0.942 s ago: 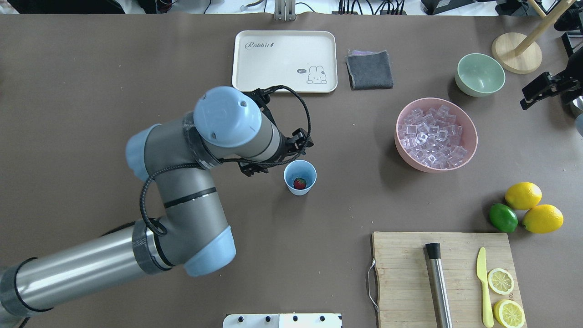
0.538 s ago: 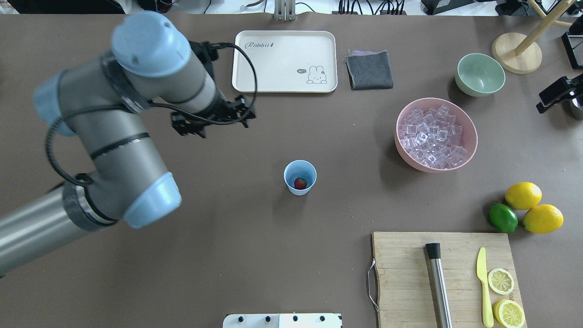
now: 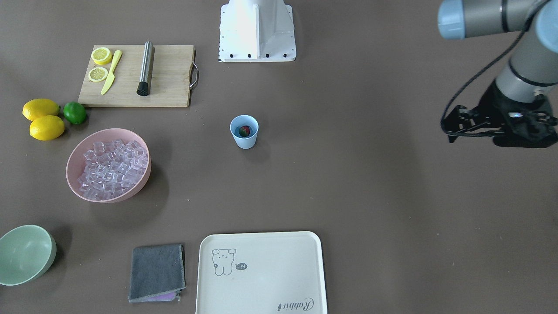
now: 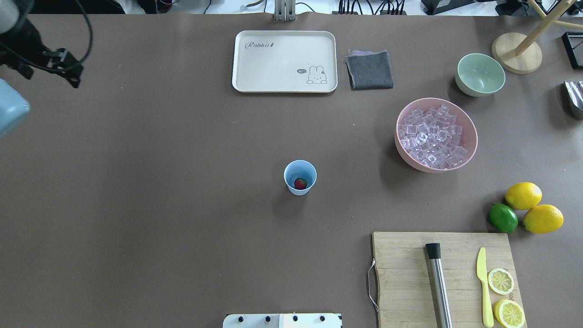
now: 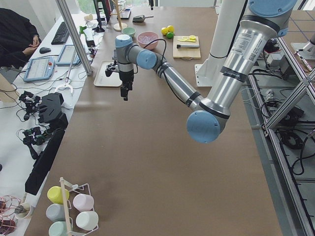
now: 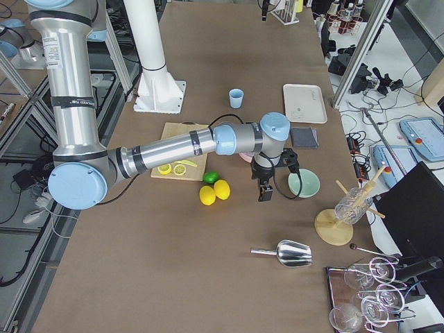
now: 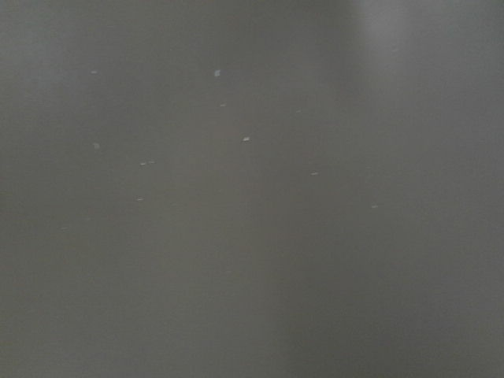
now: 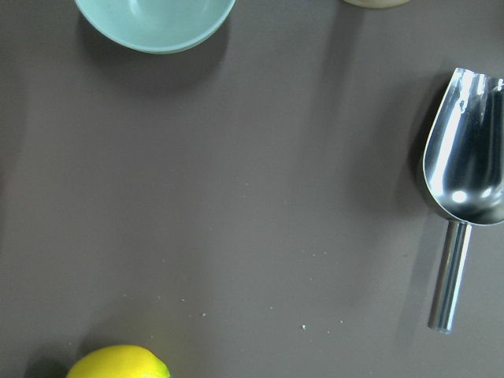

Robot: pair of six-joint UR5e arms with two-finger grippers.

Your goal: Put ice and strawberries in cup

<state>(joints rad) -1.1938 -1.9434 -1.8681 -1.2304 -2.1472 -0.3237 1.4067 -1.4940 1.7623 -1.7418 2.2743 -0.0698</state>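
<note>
By this moment, the task looked about half done: 1 strawberry [image 4: 299,183] already lay at the bottom of the cup [image 4: 305,171], while no ice [image 4: 430,136] could be seen in there with it. The ice was all heaped in the pink bowl [image 4: 474,139], well apart from the cup toward the robot's right, so moving some cubes across was what remained. The cup was a small, plain, light-blue tumbler without a handle, standing upright and alone near the middle of the bench [image 4: 182,205]; the berry inside showed red with a bit of green at its top. The cubes were clear and glassy with a faint pink cast, many alike and each much smaller than the cup. Both arms were off at opposite ends, neither near the cup nor the bowl. The left end effector [image 5: 125,92] hung pointing down over bare bench far to the left, and its fingers were spread wide. The right end effector [image 6: 264,191] hovered near the lemons, a pale-green bowl and a metal scoop [image 8: 465,173] lying on the bench; its fingers were spread wide too.
</note>
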